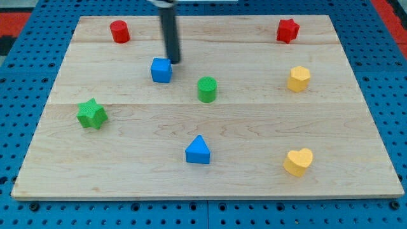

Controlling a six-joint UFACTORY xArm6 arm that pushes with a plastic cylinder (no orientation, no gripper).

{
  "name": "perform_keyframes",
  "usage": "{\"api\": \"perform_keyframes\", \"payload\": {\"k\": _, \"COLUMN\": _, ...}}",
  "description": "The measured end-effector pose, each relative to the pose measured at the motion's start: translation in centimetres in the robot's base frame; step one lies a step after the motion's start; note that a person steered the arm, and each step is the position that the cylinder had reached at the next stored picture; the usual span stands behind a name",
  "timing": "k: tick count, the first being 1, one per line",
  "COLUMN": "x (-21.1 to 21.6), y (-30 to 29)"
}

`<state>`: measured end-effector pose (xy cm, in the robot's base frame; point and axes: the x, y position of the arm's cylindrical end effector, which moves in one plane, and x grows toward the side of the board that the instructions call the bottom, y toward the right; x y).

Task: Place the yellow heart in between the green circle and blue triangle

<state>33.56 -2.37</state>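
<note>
Yellow heart [298, 161] flat near bottom right, tip [174, 61] beside blue cube [161, 70], no fingers fitted.

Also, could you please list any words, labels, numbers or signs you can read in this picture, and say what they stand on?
None: no text, number or sign shows on the wooden board, on any coloured block, on the rod ending in my tip, or on the blue pegboard.

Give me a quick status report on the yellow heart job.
My tip beside blue cube, far from yellow heart. Heart unmoved at view's bottom right. Gap between green circle and blue triangle open.
</note>
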Motion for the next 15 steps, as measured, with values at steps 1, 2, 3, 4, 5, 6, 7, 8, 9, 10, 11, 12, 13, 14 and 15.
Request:
{"api": "perform_keyframes", "payload": {"k": 1, "x": 4.0, "y": 6.8}}
{"api": "perform_keyframes", "payload": {"k": 2, "x": 9.1, "y": 12.0}}
{"api": "perform_keyframes", "payload": {"k": 3, "x": 15.0, "y": 15.3}}
{"api": "perform_keyframes", "payload": {"k": 4, "x": 20.3, "y": 20.7}}
{"api": "perform_keyframes", "payload": {"k": 5, "x": 24.5, "y": 18.7}}
{"api": "perform_keyframes", "payload": {"k": 6, "x": 21.6, "y": 16.2}}
{"api": "perform_keyframes", "payload": {"k": 7, "x": 19.3, "y": 12.9}}
{"api": "perform_keyframes", "payload": {"k": 8, "x": 26.4, "y": 12.9}}
{"api": "perform_keyframes", "payload": {"k": 9, "x": 24.1, "y": 11.8}}
{"api": "perform_keyframes", "payload": {"k": 10, "x": 18.7, "y": 12.1}}
{"api": "perform_keyframes", "payload": {"k": 11, "x": 20.6, "y": 11.3}}
{"api": "perform_keyframes", "payload": {"k": 12, "x": 21.4, "y": 6.7}}
{"api": "perform_keyframes", "payload": {"k": 13, "x": 16.4, "y": 6.3}}
{"api": "perform_keyframes", "payload": {"k": 14, "x": 16.4, "y": 7.7}}
{"api": "perform_keyframes", "payload": {"k": 15, "x": 18.6, "y": 8.9}}
